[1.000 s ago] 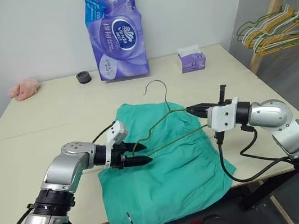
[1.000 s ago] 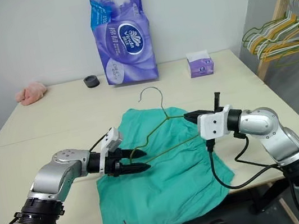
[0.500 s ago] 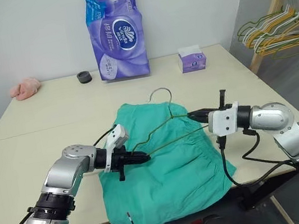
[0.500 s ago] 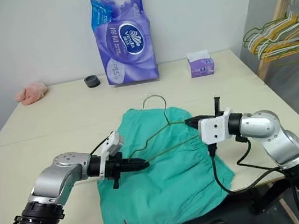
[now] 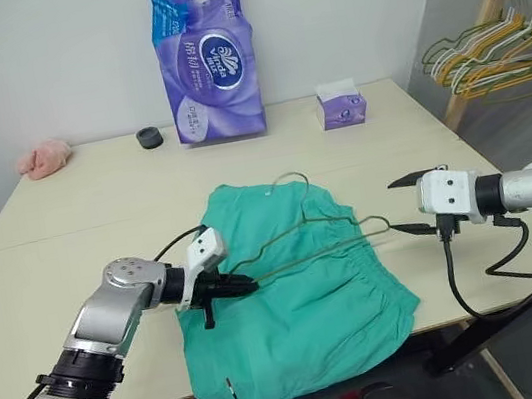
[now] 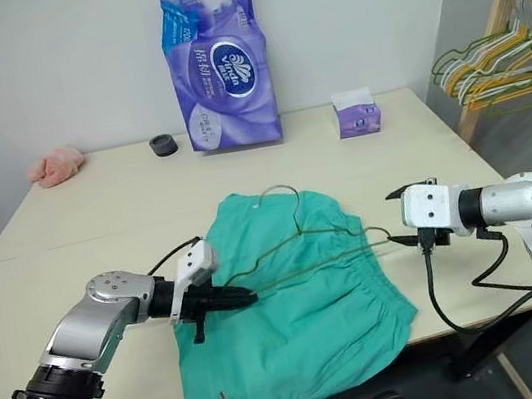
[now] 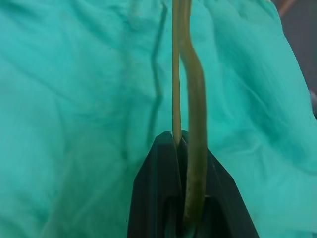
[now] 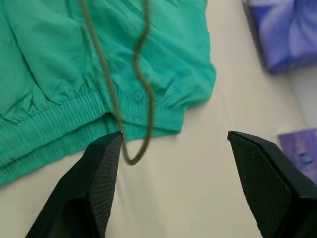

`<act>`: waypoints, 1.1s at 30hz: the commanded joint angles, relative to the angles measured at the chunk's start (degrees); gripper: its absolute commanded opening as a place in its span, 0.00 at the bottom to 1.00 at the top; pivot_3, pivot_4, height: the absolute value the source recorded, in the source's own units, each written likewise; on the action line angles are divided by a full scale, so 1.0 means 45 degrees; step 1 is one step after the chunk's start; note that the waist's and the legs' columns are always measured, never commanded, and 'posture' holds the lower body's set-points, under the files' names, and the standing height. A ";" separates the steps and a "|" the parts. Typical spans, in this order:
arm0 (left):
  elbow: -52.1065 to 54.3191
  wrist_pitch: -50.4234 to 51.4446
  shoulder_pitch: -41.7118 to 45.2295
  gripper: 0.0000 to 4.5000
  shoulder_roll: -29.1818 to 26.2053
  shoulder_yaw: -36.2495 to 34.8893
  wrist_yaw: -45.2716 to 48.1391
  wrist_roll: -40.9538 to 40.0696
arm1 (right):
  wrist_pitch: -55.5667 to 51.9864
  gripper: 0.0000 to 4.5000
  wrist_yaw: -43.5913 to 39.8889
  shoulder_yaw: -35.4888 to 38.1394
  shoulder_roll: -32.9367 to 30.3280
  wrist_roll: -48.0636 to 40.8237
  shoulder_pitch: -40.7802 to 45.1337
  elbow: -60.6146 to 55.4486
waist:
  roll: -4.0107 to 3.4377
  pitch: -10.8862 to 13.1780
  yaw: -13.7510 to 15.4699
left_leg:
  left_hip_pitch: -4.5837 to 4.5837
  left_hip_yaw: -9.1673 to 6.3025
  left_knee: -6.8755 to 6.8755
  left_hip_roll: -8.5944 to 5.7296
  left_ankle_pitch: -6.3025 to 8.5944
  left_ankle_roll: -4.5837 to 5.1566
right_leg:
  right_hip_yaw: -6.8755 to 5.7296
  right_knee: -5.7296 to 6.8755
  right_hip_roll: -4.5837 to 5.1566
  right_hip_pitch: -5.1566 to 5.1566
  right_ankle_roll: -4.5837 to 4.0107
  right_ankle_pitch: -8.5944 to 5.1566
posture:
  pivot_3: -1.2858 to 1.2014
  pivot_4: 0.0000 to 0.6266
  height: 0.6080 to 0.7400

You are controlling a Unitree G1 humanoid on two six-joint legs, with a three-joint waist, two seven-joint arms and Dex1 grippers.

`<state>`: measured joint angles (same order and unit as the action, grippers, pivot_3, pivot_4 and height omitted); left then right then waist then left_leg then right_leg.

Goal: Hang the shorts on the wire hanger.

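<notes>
Our left gripper [image 5: 242, 285] is pinched tight on one corner of the wire hanger [image 5: 303, 239], over the shorts [image 5: 301, 295]; our right gripper [image 5: 404, 205] stands spread and empty, just beside the hanger's far corner, which juts past the waistband over the table [image 5: 65, 206]. The hanger's long axis runs across from one claw to the other, its hook toward the far edge of the shorts; the left arm alone holds it. We count one loose hanger, one pair of shorts, two grippers.
</notes>
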<state>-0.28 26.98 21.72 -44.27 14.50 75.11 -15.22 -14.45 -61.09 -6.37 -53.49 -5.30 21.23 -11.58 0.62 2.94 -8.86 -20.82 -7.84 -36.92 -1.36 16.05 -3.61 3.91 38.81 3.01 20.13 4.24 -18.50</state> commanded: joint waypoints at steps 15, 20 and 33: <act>0.1061 -0.0796 0.0361 0.00 -0.0123 0.0252 0.0107 0.0688 | -0.4147 0.78 -0.3311 -0.1130 -0.2122 -0.1240 0.0909 -0.1445 | -0.0018 0.0015 0.0184 | -0.0004 0.0011 -0.0006 0.0000 0.0006 0.0010 | -0.0014 -0.0012 0.0006 -0.0002 0.0011 -0.0006 | 0.45 0.03 1.00; 0.0963 -0.0880 0.0248 0.00 -0.0127 0.0106 -0.0073 0.0719 | -0.3555 0.82 -0.2954 -0.0317 -0.2221 -0.1380 0.0562 -0.0943 | -0.0019 0.0015 0.0196 | -0.0003 0.0021 -0.0007 0.0001 0.0006 0.0010 | -0.0016 -0.0011 0.0007 -0.0006 0.0012 -0.0006 | 0.45 0.03 1.00; 0.0950 -0.1024 0.0395 0.00 0.0205 0.0378 -0.0413 0.0719 | -0.5614 0.99 -0.1269 -0.1423 -0.0980 -0.1181 0.0160 -0.2212 | -0.0018 0.0015 0.0166 | -0.0002 0.0015 -0.0007 0.0004 0.0006 0.0010 | -0.0017 -0.0008 0.0003 -0.0006 0.0013 -0.0007 | 0.44 0.02 1.00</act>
<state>3.20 23.26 22.54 -43.50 16.85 73.20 -11.92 -39.30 -67.84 -11.32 -58.68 -11.77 20.13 -21.08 0.54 3.01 -8.11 -20.83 -7.78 -36.95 -1.35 16.08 -3.56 3.83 38.77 3.02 20.11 4.29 -18.53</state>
